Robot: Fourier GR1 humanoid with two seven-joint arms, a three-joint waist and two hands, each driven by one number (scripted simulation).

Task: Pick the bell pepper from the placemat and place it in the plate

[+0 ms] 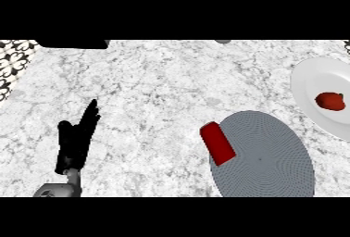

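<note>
A small red bell pepper [330, 101] lies on the white plate [308, 88] at the right edge of the view. The round grey placemat [273, 162] sits in front of the plate, at the lower right. My left hand [75, 139] stands open at the lower left with its fingers pointing up, resting far from the pepper and the plate. My right hand does not show anywhere in the view.
A red oblong block [217, 143] lies across the placemat's left edge. The counter is white marble. A patterned strip [14, 62] runs along the far left, and a dark object [71, 44] sits at the counter's back edge.
</note>
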